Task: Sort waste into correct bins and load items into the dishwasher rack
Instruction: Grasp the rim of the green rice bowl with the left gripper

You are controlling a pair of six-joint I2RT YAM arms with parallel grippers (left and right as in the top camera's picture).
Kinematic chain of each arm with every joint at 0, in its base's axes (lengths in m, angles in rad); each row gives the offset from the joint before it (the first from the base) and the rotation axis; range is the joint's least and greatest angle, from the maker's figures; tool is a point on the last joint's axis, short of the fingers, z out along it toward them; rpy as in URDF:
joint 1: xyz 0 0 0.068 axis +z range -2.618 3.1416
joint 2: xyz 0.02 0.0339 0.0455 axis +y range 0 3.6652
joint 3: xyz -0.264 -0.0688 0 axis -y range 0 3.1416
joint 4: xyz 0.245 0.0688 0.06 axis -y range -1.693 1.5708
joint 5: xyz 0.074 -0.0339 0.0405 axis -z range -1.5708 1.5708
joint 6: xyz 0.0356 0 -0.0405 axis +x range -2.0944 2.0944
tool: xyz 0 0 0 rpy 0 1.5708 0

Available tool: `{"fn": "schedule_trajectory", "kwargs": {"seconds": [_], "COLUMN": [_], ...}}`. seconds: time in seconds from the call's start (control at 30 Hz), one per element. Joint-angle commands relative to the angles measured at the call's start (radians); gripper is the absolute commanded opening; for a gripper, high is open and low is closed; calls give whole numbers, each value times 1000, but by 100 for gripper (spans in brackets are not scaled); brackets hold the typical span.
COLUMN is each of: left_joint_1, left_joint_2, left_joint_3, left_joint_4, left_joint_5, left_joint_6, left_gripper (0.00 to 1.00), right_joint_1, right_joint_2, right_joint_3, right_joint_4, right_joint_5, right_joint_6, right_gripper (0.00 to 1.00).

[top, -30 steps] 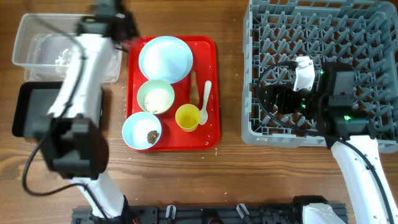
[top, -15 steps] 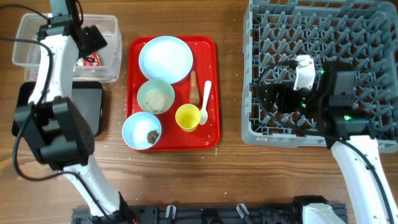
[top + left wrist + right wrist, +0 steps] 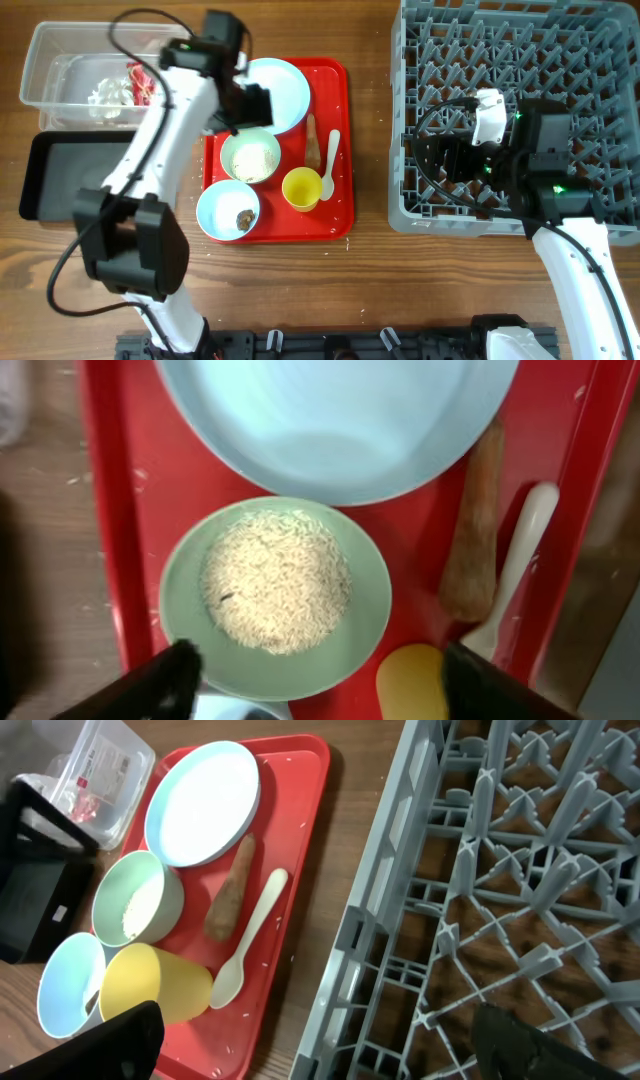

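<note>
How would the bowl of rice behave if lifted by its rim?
The rice bowl looks rigid and thin-walled, so it is probably light and easy to lift. Its loose grains sit heaped and would likely spill if it tips.

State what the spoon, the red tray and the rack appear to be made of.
The spoon looks like plastic: opaque white, smooth, matte, moulded in one piece. The red tray is probably plastic too: uniform colour, soft sheen, rounded raised rim. The rack seems to be grey moulded plastic: dull lattice floor with upright pegs.
</note>
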Motion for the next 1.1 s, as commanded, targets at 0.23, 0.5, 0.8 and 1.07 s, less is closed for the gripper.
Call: {"fn": "schedule_trajectory", "kwargs": {"seconds": [0.23, 0.5, 0.8, 1.07], "left_joint_1": [-85, -107, -109, -109], "left_joint_2": [3, 3, 6, 7], "left_joint_3": [-245, -342, -381, -393], "left_joint_4": [254, 348, 421, 444], "left_joint_5": [39, 37, 35, 35], "left_joint_6": [11, 6, -4, -5], "left_gripper": [36, 22, 14, 4], "right_joint_1": [5, 5, 5, 5], "right_joint_2": [14, 14, 14, 14], "right_joint_3": [14, 14, 14, 14], "right_joint_4": [-1, -2, -2, -2], "right_joint_5": [-23, -23, -23, -23], "right_joint_6": [14, 14, 14, 13], "right_gripper": [100, 99, 100, 100]}}
